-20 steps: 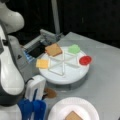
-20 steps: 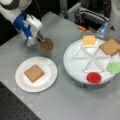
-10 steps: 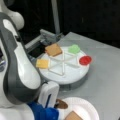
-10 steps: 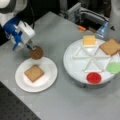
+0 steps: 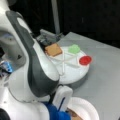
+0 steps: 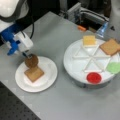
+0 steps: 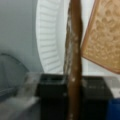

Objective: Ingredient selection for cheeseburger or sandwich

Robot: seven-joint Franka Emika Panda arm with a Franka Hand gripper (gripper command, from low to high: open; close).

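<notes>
Surface: grey table [image 6: 62,100].
My gripper [image 6: 27,55]: left of frame, clamped on the brown patty [image 6: 31,61].
Patty: edge-on over 1 toast square [image 6: 34,74] on the white plate [image 6: 47,82].

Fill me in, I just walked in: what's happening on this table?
The robot's gripper holds a dark brown round patty on edge over a small white plate, where one tan toast square already lies. The yellow cheese square and a second toast square sit in the round divided white tray.
</notes>
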